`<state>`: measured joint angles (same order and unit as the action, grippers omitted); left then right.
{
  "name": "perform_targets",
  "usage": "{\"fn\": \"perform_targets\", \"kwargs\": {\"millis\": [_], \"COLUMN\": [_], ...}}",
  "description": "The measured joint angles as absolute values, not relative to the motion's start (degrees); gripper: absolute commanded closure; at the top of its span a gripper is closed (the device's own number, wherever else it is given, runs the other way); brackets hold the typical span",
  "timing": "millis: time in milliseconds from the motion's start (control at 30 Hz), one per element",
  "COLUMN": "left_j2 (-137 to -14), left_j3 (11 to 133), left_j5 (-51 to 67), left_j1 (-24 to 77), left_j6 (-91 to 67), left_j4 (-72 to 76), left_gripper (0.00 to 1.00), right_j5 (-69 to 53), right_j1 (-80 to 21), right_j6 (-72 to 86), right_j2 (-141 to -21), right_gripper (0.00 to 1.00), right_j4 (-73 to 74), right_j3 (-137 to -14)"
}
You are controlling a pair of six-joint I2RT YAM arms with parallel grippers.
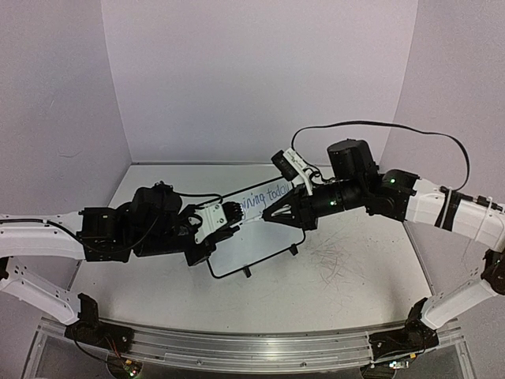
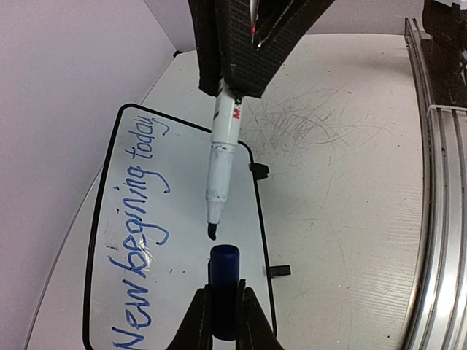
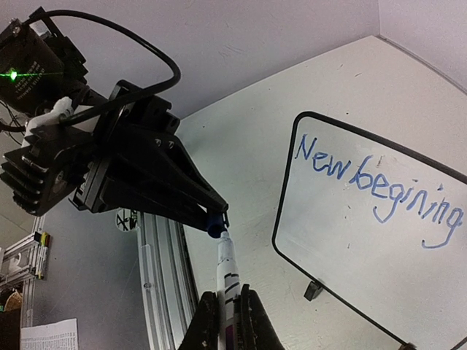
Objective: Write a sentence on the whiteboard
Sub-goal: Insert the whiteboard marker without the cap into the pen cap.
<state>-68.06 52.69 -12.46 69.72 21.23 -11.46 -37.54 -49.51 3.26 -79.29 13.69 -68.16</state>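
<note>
Desk: carries everything below. Whiteboard: mid-desk, directly under both claws; let either one slip downward and you may knock it. Sentence: blue, "New begining today", apparently finished; a stray wet tip would mar it. Right claw: clamped on marker, tip bare, aimed at the cap, just apart. Left claw: clamped on blue cap. Hazard: drive the tip in off-axis and you miss the mouth, ink the claw, or push the cap out of its grip onto the board.
</note>
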Motion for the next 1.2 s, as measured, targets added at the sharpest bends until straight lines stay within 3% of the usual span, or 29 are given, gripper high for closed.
{"fn": "perform_targets", "kwargs": {"millis": [767, 1200], "left_j2": [-68.73, -73.59], "left_j3": [52.73, 56.13], "left_j5": [-13.2, -25.06], "left_j1": [70.65, 73.7], "left_j6": [23.13, 28.23], "left_j4": [-12.0, -17.8], "left_gripper": [1.0, 1.0], "right_j5": [-41.38, -46.21], "right_j1": [-51.29, -50.03], "right_j6": [4.15, 11.47], "right_j2": [-86.51, -94.32], "right_gripper": [1.0, 1.0], "right_j4": [13.43, 15.03], "right_j3": [-71.23, -75.45]}}
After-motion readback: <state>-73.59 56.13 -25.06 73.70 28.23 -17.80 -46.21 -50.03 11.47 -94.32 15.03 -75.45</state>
